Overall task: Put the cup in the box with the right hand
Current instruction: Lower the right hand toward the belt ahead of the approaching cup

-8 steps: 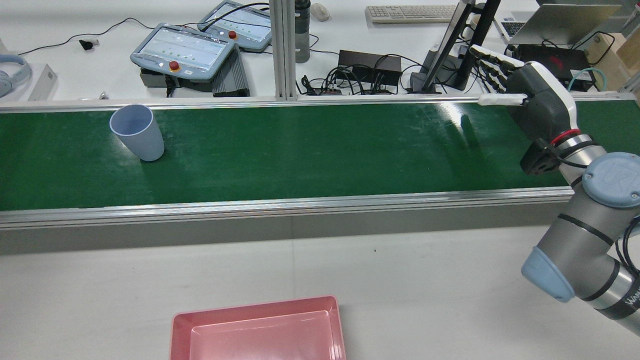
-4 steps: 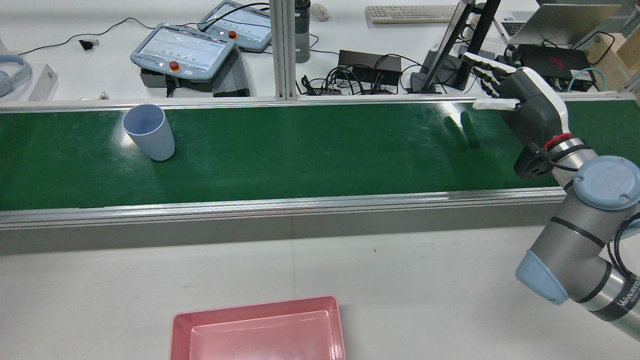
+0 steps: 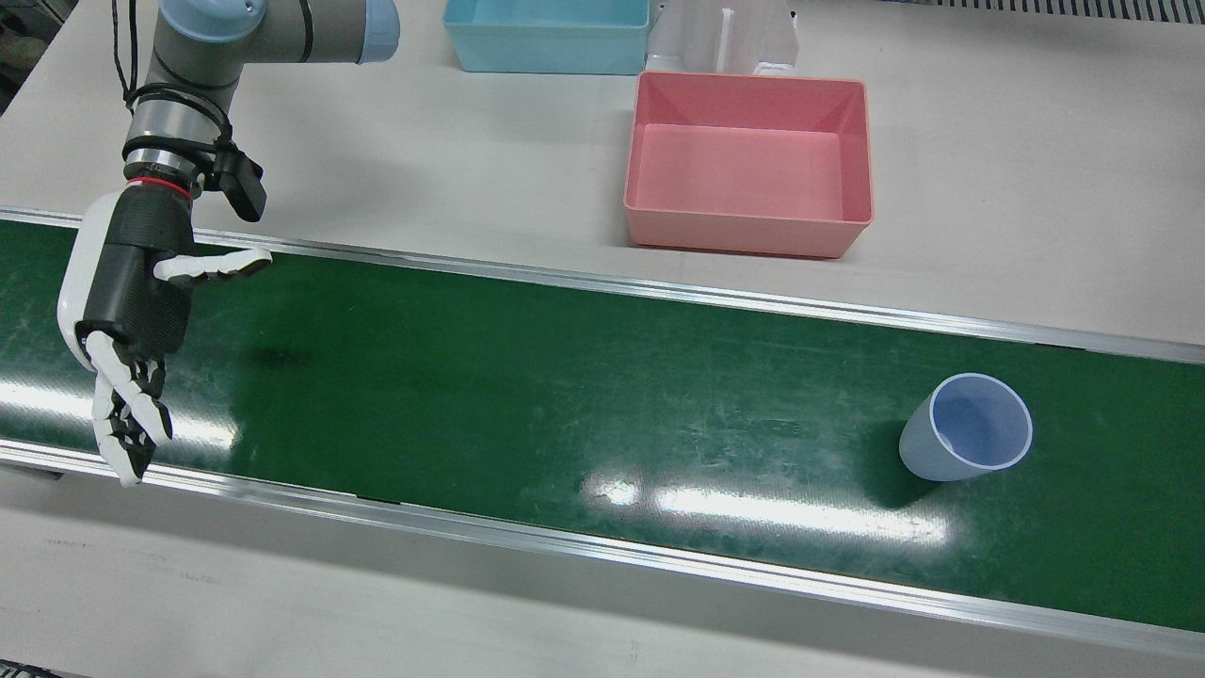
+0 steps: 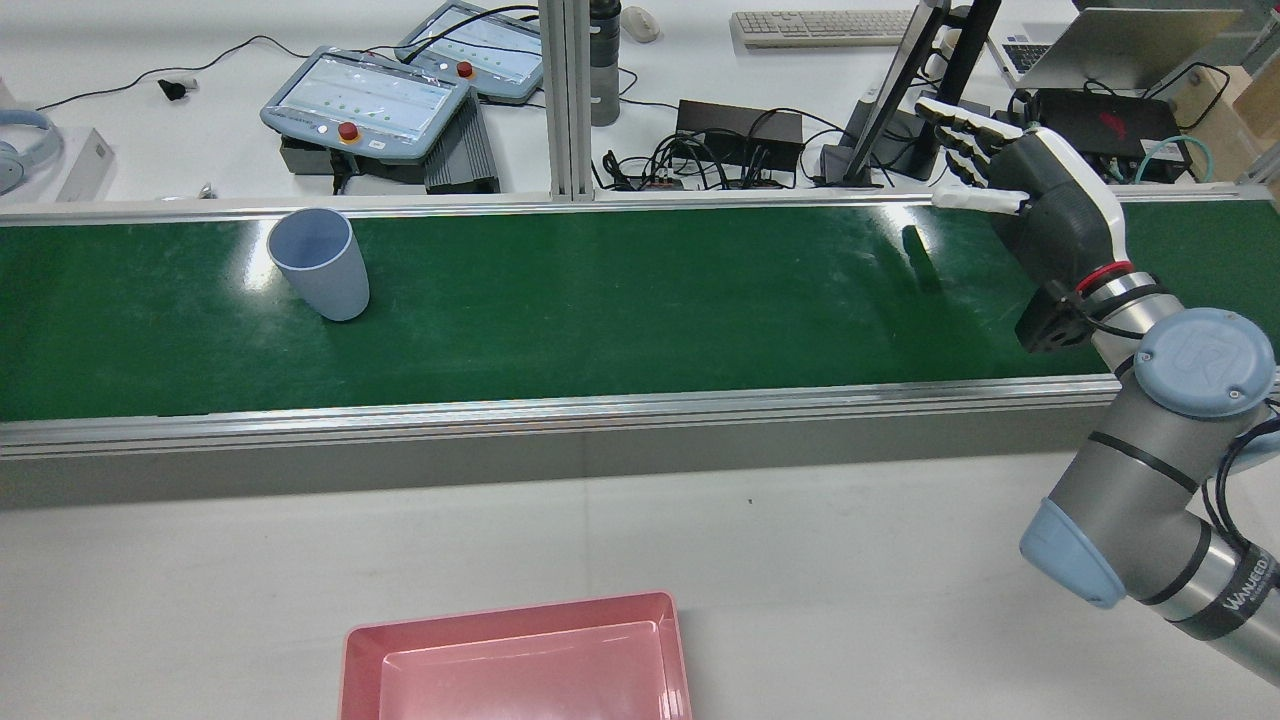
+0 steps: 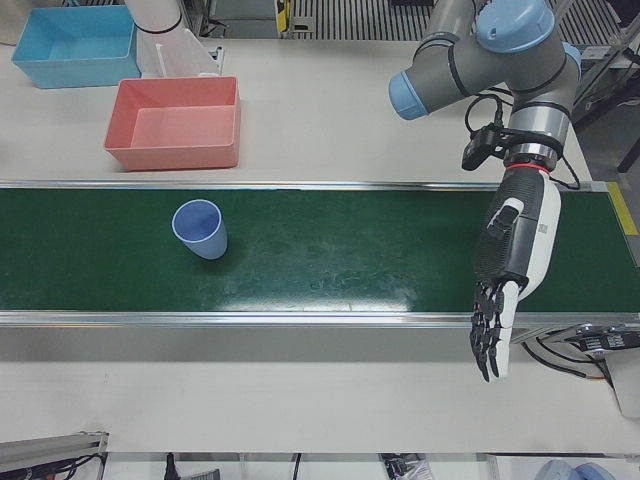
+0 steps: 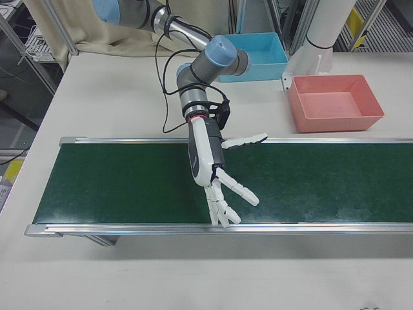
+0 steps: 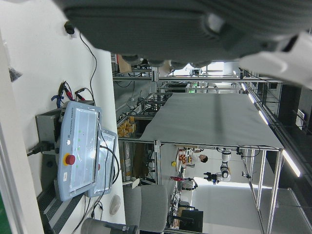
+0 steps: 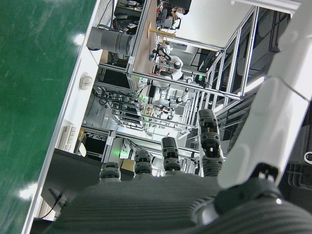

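A pale blue cup [image 3: 965, 443] [image 4: 322, 265] [image 5: 200, 230] stands upright on the green conveyor belt [image 4: 640, 300], near its far edge in the rear view. My right hand [image 4: 1050, 200] [image 3: 127, 301] [image 6: 210, 161] hovers open over the belt's other end, far from the cup, with fingers spread and nothing in it. The pink box [image 3: 748, 240] [image 4: 515, 650] [image 5: 170, 155] [image 6: 335, 119] sits empty on the white table beside the belt. My left hand [image 5: 505, 280] hangs open across the belt, well to one side of the cup, and shows only in the left-front view.
A blue box [image 3: 546, 56] [image 6: 258, 64] stands beside a white pedestal [image 3: 725, 38] behind the pink box. Two teach pendants [image 4: 365, 100], cables and a keyboard lie on the desk beyond the belt. Aluminium rails edge the belt.
The cup has travelled along the belt toward my right hand, rightward in the rear view. My right hand has shifted slightly left and farther across the belt, still open.
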You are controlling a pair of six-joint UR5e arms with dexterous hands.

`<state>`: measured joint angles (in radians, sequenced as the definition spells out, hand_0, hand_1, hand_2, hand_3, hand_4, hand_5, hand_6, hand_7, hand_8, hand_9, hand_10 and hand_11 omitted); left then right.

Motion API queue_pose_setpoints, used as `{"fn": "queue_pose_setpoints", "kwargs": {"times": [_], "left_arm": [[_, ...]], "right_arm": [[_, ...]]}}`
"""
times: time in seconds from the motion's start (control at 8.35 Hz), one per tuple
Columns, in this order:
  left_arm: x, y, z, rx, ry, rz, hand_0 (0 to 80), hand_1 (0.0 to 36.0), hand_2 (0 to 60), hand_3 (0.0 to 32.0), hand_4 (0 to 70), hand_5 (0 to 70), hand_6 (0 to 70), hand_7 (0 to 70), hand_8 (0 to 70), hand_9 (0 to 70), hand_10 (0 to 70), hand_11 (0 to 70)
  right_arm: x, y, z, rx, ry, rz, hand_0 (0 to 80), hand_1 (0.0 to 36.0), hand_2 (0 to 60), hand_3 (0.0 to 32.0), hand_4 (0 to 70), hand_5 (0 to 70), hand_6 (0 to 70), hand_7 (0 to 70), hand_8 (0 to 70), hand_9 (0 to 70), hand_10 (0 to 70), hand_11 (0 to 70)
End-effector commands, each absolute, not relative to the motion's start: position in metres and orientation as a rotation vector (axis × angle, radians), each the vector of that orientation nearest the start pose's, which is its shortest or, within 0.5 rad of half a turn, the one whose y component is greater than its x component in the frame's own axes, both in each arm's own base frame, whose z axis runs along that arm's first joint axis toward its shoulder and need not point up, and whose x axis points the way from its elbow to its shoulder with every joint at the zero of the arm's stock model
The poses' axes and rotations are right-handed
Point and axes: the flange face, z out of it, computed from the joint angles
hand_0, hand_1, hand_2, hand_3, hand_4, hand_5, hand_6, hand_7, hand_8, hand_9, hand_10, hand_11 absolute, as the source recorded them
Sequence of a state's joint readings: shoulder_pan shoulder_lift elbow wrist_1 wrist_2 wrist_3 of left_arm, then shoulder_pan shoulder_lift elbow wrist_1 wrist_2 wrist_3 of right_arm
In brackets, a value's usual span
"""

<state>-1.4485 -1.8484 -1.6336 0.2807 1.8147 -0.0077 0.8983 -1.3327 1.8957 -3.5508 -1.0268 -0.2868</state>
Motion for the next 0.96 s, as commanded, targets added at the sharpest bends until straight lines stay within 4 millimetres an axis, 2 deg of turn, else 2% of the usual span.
{"fn": "queue_pose_setpoints", "kwargs": {"times": [0.0,0.12,0.24,0.36,0.48,0.6,0.84], "left_arm": [[-0.0373,-0.5975,0.5340,-0.378,2.083,-1.963,0.0,0.0,0.0,0.0,0.0,0.0,0.0,0.0,0.0,0.0,0.0,0.0],[-0.0373,-0.5975,0.5340,-0.378,2.083,-1.963,0.0,0.0,0.0,0.0,0.0,0.0,0.0,0.0,0.0,0.0,0.0,0.0],[-0.0373,-0.5975,0.5340,-0.378,2.083,-1.963,0.0,0.0,0.0,0.0,0.0,0.0,0.0,0.0,0.0,0.0,0.0,0.0],[-0.0373,-0.5975,0.5340,-0.378,2.083,-1.963,0.0,0.0,0.0,0.0,0.0,0.0,0.0,0.0,0.0,0.0,0.0,0.0],[-0.0373,-0.5975,0.5340,-0.378,2.083,-1.963,0.0,0.0,0.0,0.0,0.0,0.0,0.0,0.0,0.0,0.0,0.0,0.0],[-0.0373,-0.5975,0.5340,-0.378,2.083,-1.963,0.0,0.0,0.0,0.0,0.0,0.0,0.0,0.0,0.0,0.0,0.0,0.0],[-0.0373,-0.5975,0.5340,-0.378,2.083,-1.963,0.0,0.0,0.0,0.0,0.0,0.0,0.0,0.0,0.0,0.0,0.0,0.0]], "right_arm": [[-0.1877,-0.5308,0.4516,-0.107,2.537,-2.197,51.5,14.2,0.0,0.0,16.9,4.6,7.1,24.2,6.2,13.7,3.8,6.8],[-0.1877,-0.5308,0.4516,-0.107,2.537,-2.197,53.9,10.7,0.0,0.0,22.0,4.6,6.8,22.9,5.7,12.8,3.6,6.6],[-0.1877,-0.5308,0.4516,-0.107,2.537,-2.197,52.2,14.5,0.0,0.0,17.5,4.8,7.2,24.2,6.2,13.6,3.9,7.0],[-0.1877,-0.5308,0.4516,-0.107,2.537,-2.197,53.7,12.5,0.0,0.0,19.4,5.0,7.4,25.0,6.7,14.4,4.0,7.3],[-0.1881,-0.5311,0.4508,-0.105,2.539,-2.195,52.2,14.3,0.0,0.0,15.1,4.9,7.2,24.6,6.4,13.9,3.6,6.7],[-0.1905,-0.5329,0.4459,-0.098,2.545,-2.184,52.5,12.1,0.0,0.0,14.5,4.9,7.0,23.8,5.9,13.3,3.0,5.8],[-0.1932,-0.5335,0.4427,-0.093,2.550,-2.179,51.2,15.4,0.0,0.0,10.3,4.9,6.8,23.5,5.3,12.3,2.5,5.1]]}}
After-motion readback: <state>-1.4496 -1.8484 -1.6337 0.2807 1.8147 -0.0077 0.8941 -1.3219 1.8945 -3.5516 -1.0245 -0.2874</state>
